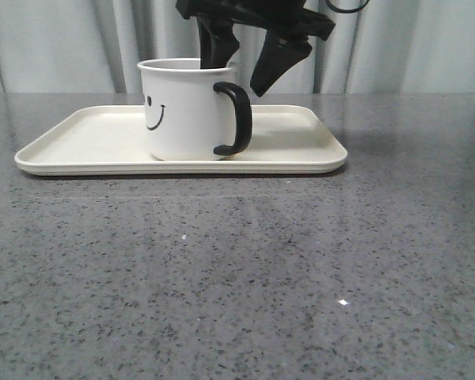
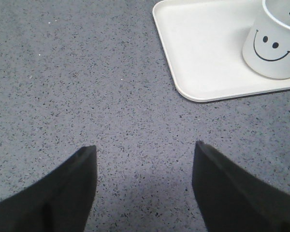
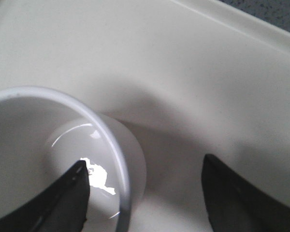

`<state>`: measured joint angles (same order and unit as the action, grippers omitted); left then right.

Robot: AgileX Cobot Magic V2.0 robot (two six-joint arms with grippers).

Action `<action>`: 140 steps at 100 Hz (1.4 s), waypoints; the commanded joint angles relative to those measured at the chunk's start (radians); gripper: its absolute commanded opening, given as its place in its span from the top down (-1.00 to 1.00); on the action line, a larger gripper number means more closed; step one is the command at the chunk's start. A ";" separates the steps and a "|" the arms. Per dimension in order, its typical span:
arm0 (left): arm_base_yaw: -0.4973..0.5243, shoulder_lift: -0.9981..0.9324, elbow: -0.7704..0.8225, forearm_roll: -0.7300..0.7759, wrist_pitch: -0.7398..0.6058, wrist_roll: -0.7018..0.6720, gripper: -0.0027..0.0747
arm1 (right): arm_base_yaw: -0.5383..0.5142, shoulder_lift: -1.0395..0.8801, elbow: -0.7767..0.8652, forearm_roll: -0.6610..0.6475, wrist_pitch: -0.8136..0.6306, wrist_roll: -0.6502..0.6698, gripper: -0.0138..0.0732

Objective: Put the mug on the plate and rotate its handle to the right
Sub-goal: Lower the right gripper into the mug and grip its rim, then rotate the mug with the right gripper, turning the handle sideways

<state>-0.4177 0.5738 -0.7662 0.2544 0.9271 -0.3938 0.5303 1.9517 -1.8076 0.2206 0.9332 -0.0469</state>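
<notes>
The white mug (image 1: 186, 111) with a black smiley face stands upright on the cream plate (image 1: 87, 131), near its middle. Its black handle (image 1: 236, 119) points toward the front camera and to the right. My right gripper (image 1: 236, 75) is open just above the mug, straddling the rim on the right side. In the right wrist view, one finger (image 3: 72, 193) is inside the mug (image 3: 106, 130) and the other (image 3: 232, 193) is outside, over the plate (image 3: 183, 58). My left gripper (image 2: 145, 150) is open and empty over bare table, apart from the plate's corner (image 2: 203, 48) and the mug (image 2: 273, 48).
The speckled grey tabletop (image 1: 237, 277) stretches in front of the plate. A pale curtain (image 1: 55, 47) hangs behind the table. The left gripper does not show in the front view.
</notes>
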 commanded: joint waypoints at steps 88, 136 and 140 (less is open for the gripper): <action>-0.005 0.001 -0.024 0.019 -0.072 -0.007 -0.18 | -0.003 -0.057 -0.236 0.060 0.213 -0.417 0.83; -0.005 0.001 -0.024 0.019 -0.072 -0.007 -0.18 | -0.003 0.089 -0.449 0.138 0.402 -0.752 0.83; -0.005 0.001 -0.024 0.019 -0.072 -0.007 -0.18 | -0.004 0.104 -0.478 0.138 0.402 -0.752 0.83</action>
<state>-0.4177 0.5738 -0.7662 0.2581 0.9248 -0.3938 0.5309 2.0872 -2.1987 0.3267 1.2482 -0.7803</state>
